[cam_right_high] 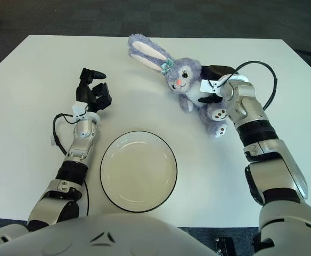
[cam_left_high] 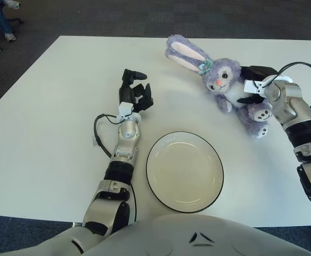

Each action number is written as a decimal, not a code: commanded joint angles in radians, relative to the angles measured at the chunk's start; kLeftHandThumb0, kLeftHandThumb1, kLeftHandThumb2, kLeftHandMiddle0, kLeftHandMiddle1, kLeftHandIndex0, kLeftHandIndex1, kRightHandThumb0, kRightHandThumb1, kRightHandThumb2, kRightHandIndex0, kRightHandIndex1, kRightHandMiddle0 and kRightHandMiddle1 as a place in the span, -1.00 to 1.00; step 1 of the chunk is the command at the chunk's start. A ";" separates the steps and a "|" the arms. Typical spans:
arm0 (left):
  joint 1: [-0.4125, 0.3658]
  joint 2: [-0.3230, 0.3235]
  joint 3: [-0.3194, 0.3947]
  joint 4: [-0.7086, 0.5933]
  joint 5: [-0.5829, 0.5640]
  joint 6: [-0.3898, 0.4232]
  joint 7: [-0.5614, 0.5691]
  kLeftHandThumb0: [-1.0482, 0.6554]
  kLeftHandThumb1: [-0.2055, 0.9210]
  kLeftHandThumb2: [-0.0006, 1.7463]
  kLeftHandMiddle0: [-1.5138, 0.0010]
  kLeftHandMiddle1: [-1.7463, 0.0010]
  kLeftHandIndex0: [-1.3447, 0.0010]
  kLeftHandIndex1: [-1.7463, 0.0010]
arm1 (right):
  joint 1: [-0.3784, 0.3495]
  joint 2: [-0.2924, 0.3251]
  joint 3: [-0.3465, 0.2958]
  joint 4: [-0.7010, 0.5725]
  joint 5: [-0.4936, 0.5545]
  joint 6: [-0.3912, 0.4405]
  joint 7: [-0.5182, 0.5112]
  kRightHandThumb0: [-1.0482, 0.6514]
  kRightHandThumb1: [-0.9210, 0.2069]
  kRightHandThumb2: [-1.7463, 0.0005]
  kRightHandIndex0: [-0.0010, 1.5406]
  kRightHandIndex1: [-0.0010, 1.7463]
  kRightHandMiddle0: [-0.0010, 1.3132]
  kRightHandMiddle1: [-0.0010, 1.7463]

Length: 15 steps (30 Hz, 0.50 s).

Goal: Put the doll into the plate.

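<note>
The doll [cam_left_high: 227, 88], a purple plush rabbit with long pink-lined ears, lies in the upper right of the frame on the white table [cam_left_high: 49, 106], ears trailing toward the top centre and feet toward the right edge. I judge it light, soft and floppy: the stuffing will give under my fingers, and the ears and legs will dangle and swing once it leaves the surface. It is not fragile and the pile should not be slippery, so a firm squeeze is safe. The torso is the best place to hold it, since it is the thickest part and closest to its balance point; an ear or a foot would let the body hang and drag.

The plate [cam_left_high: 185, 171], white with a dark rim, sits empty at lower centre, well apart from the doll.

My right hand [cam_left_high: 254, 86] is pressed into the doll's body from the right side, its dark fingers closed around the torso just behind the head, so I take it as gripping the toy there. My left hand [cam_left_high: 135, 93] shows at centre left, above and left of the plate, fingers loosely curled and holding nothing.
</note>
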 commanded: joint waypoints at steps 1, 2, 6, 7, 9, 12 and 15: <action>0.042 0.005 0.006 0.036 -0.002 -0.007 -0.006 -0.24 0.45 0.08 -0.47 -1.00 0.42 -1.00 | 0.057 -0.005 -0.023 0.011 0.050 -0.059 -0.023 0.84 0.29 -0.67 -0.09 1.00 0.41 1.00; 0.041 0.006 0.007 0.038 -0.003 -0.007 -0.008 -0.24 0.45 0.08 -0.47 -1.00 0.42 -1.00 | 0.061 -0.007 -0.036 0.015 0.068 -0.082 -0.030 0.84 0.29 -0.68 -0.08 1.00 0.42 1.00; 0.039 0.008 0.007 0.042 -0.003 -0.010 -0.008 -0.23 0.45 0.08 -0.48 -1.00 0.42 -1.00 | 0.079 -0.013 -0.080 0.015 0.120 -0.133 -0.049 0.84 0.31 -0.69 -0.07 1.00 0.44 1.00; 0.038 0.009 0.008 0.045 -0.004 -0.011 -0.008 -0.23 0.45 0.08 -0.48 -1.00 0.42 -1.00 | 0.086 -0.014 -0.091 0.008 0.128 -0.137 -0.056 0.85 0.31 -0.69 -0.07 1.00 0.44 1.00; 0.036 0.011 0.010 0.048 -0.003 -0.012 -0.008 -0.24 0.45 0.08 -0.48 -1.00 0.42 -1.00 | 0.115 -0.019 -0.116 -0.044 0.143 -0.131 -0.061 0.85 0.31 -0.69 -0.07 1.00 0.44 1.00; 0.035 0.011 0.010 0.051 -0.001 -0.014 -0.005 -0.24 0.44 0.08 -0.48 -1.00 0.42 -1.00 | 0.178 -0.026 -0.162 -0.179 0.160 -0.097 -0.061 0.85 0.32 -0.70 -0.07 1.00 0.45 1.00; 0.034 0.013 0.012 0.054 0.000 -0.013 -0.004 -0.24 0.44 0.09 -0.48 -1.00 0.42 -1.00 | 0.193 -0.002 -0.189 -0.209 0.183 -0.085 -0.075 0.85 0.32 -0.70 -0.06 1.00 0.45 1.00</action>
